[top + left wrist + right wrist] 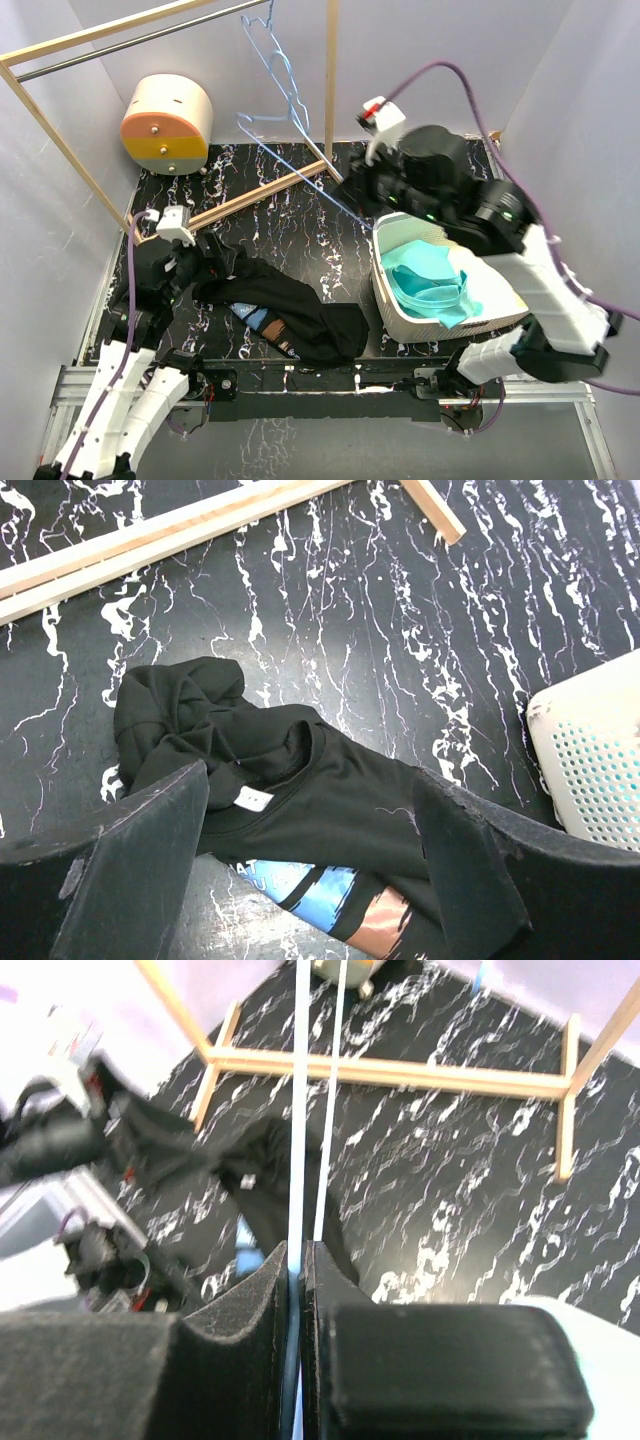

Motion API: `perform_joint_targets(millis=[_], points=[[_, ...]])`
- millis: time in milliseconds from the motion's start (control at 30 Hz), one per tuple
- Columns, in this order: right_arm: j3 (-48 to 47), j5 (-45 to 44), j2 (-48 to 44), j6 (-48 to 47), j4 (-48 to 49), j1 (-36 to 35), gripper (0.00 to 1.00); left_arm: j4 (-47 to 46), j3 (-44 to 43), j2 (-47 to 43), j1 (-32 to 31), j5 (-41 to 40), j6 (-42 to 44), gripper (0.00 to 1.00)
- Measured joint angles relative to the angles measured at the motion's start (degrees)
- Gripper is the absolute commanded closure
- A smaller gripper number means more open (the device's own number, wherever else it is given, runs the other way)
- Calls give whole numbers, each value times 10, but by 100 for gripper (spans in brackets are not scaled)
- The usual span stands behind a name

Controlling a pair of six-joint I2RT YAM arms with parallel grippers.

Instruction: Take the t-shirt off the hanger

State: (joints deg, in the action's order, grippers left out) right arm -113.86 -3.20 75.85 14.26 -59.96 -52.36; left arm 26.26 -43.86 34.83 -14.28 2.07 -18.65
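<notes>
While my right pincer [296,1260] pinches one blue hanger [300,1080], my left pincer [312,810] hangs spread over one black t-shirt [300,765], near left.

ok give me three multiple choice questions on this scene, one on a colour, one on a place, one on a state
1. What colour is the cloth in the basket?
A red
B yellow
C teal

2. Where does the t-shirt lie?
A in the basket
B on the table
C on the floor

3. How is the left tool?
A open
B shut on the t-shirt
C shut on the cloth

Answers:
1. C, it shows teal against the white basket.
2. B, it lies crumpled on the dark marbled top.
3. A, its jaws stand wide apart above the t-shirt.
</notes>
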Motion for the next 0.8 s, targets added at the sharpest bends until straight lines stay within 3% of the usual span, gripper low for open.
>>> perform_joint_targets(millis=[267,800], points=[[-142,-76,195,-54,123,0,92,-2,19,-88,0,-12,-4,18],[-244,-82,352,-71,264,58,92,-1,19,-90,0,-15,-7,19]])
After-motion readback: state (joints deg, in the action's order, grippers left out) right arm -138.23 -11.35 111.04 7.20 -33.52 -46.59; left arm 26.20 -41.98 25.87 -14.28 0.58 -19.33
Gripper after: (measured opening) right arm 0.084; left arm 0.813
